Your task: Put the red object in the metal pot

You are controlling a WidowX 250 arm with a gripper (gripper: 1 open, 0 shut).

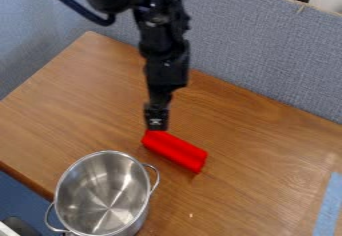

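Note:
The red object (175, 150) is a bright red bar lying flat on the wooden table (80, 90), angled down to the right. My gripper (156, 119) hangs from the black arm, pointing down just above the bar's upper left end, its fingers open and empty. The metal pot (103, 192) is a shiny round steel pot with small loop handles, standing at the table's front edge, below and left of the bar. Nothing lies inside it.
A grey-blue partition wall (254, 50) runs behind the table. The table's right edge (330, 170) lies well away from the bar's right side.

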